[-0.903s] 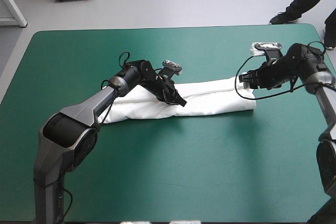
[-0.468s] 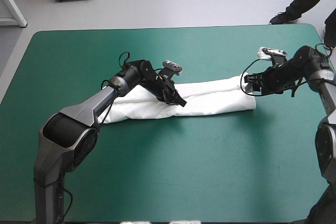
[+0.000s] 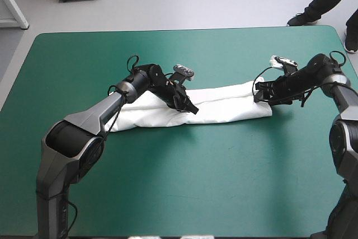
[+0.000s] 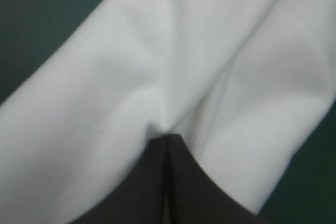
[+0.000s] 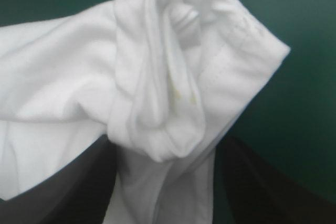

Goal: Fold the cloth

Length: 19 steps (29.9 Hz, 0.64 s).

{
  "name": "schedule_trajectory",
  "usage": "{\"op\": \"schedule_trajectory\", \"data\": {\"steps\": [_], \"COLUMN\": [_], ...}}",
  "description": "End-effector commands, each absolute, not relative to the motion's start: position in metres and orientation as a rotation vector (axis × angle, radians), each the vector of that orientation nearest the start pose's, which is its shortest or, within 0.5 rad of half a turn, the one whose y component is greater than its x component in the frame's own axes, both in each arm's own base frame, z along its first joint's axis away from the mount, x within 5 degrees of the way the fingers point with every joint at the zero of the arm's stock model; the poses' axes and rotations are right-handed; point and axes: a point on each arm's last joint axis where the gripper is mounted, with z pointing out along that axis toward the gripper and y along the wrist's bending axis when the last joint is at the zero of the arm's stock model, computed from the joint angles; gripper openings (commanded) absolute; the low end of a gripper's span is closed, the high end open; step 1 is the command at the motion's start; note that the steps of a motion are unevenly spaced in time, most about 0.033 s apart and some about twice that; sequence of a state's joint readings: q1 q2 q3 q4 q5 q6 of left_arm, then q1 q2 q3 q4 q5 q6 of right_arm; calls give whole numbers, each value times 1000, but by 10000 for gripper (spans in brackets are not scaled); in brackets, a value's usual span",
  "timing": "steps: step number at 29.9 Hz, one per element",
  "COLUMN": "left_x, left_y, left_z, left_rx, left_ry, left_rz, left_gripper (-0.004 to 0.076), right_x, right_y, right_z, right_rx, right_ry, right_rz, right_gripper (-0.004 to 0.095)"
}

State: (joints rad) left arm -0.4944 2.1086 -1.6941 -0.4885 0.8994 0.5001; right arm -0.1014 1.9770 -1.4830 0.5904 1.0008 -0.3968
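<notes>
Across the middle of the teal-green cover (image 3: 168, 183) lies the T-shirt (image 3: 224, 104), narrowed to a long white band running from about 9 o'clock to 3 o'clock. I read this as the stage where the band gets doubled end over end. Left gripper (image 3: 190, 109) sits on the band near its middle, black fingers met in a point with a little pucker of cloth drawn up at the tip, so clamped on the T-shirt, I'd say. Right gripper (image 3: 259, 94) is at the 3 o'clock end, fingers standing wide apart, a rolled bunch of hem lying between them but nothing pinched yet. Next call, as I judge it: bring the right together on that bunch, catching all the layers, then lift and carry it toward 9 o'clock while the left pins the crease. Fabric looks like a soft, thin, matte knit, with smooth broad folds under the left. Under the right there's a crumpled roll with a stitched hem and faint yellowish specks. Limp stuff, so the layers may slip apart if I grab only the top one
</notes>
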Motion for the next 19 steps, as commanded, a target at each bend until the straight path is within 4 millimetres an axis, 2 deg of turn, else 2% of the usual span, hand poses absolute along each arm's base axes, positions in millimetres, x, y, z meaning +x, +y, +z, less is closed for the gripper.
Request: {"op": "schedule_trajectory", "data": {"steps": [1,3,6,9,14,19], "left_x": [379,379,379,379,381,383], "left_y": [-247,-247,-247,-247,-245,-241], "left_z": [232,232,232,232,231,230], "left_rx": [1031,1031,1031,1033,1046,1043], "left_ry": [2507,2507,2507,2507,2505,2511], "left_rz": [-604,-604,-604,-599,-557,-518], "left_gripper": [-9,-9,-9,-9,-9,-9], "right_x": [412,413,414,415,415,411], "right_y": [8,15,26,36,39,40], "right_z": [215,209,200,194,192,193], "right_rx": [-40,-86,-125,-154,-207,-230], "right_ry": [2743,2753,2773,2791,2783,2813], "right_rz": [712,721,739,752,748,783], "right_gripper": [570,550,465,315,-21,-13]}}
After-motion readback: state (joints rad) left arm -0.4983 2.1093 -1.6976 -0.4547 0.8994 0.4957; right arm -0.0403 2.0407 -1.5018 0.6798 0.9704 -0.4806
